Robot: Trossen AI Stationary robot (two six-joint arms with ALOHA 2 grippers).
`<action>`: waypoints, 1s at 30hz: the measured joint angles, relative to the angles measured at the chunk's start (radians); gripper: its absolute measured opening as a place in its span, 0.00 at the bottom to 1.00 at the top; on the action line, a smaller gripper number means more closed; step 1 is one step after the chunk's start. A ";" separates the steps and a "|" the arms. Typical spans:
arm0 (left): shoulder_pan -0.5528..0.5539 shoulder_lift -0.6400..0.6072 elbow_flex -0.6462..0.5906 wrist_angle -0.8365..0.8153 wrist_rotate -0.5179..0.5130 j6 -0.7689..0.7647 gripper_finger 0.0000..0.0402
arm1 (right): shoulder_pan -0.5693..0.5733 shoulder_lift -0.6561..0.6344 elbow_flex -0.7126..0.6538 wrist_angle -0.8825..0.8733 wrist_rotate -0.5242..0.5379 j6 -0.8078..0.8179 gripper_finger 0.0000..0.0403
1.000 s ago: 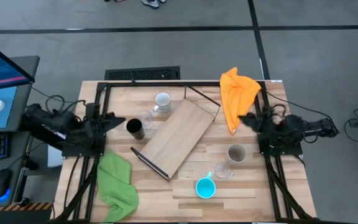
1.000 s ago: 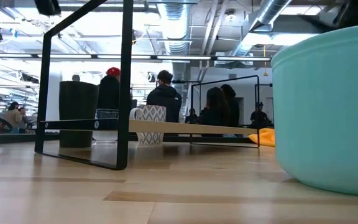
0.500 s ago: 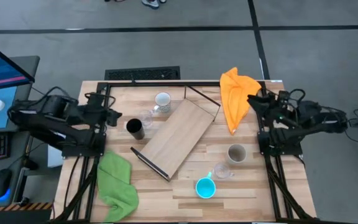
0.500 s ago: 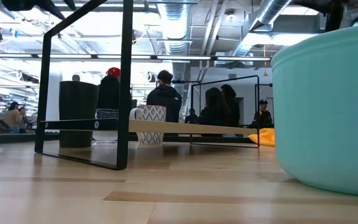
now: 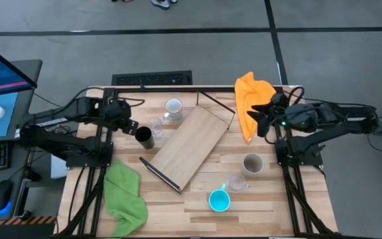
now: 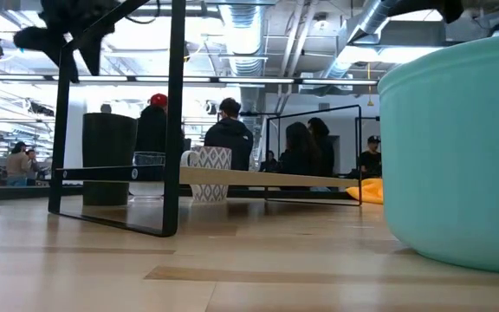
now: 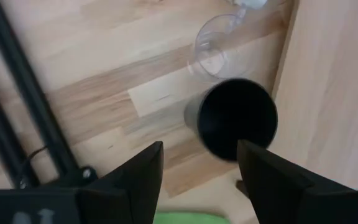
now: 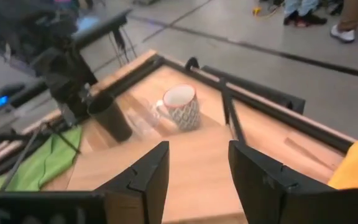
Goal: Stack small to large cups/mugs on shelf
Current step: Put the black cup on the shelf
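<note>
High view. Shelf (image 5: 190, 147): long light-wood board with a dark metal frame, lying diagonally mid-desk, nothing on it. Black cup (image 5: 144, 137) and one clear glass (image 5: 156, 126) just off its left side; white mug (image 5: 173, 107) near the desk's far edge. Beige-grey cup (image 5: 252, 163), second glass (image 5: 237, 182) and blue mug (image 5: 219, 200) toward the near right corner. Left gripper (image 5: 127, 124) hangs just beside the black cup; right gripper (image 5: 260, 120) is over the orange cloth (image 5: 252, 102) at the far right corner. Green cloth (image 5: 125, 194) at the near left.

Low view. Blue mug (image 6: 457, 147) fills the right; slatted wood desk (image 6: 189, 269) looks smooth, so cups may slide. People stand in the room behind.

Left wrist view. Fingers (image 7: 135, 180) half open, empty, above the black cup (image 7: 235, 117). Likely light, rigid, slick-walled; best pinched across the rim or body. Glass (image 7: 213, 51) beside it: fragile, slippery.

Right wrist view. Fingers (image 8: 148, 177) apart, empty. White mug (image 8: 180, 107), patterned, handled, likely heavier and breakable.
</note>
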 joint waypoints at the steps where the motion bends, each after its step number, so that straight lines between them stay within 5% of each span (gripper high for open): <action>1: 0.026 0.002 -0.010 0.015 0.017 0.030 0.48 | 0.000 0.012 0.005 -0.007 -0.016 0.000 0.47; 10: 0.163 0.055 -0.137 0.134 0.133 0.239 0.47 | 0.000 0.059 0.010 -0.009 -0.085 0.009 0.47; 22: 0.177 0.152 -0.213 0.207 0.173 0.313 0.47 | 0.000 0.067 0.010 -0.008 -0.111 0.010 0.45; 30: 0.177 0.197 -0.213 0.207 0.181 0.352 0.19 | 0.000 0.066 0.010 -0.008 -0.111 0.010 0.44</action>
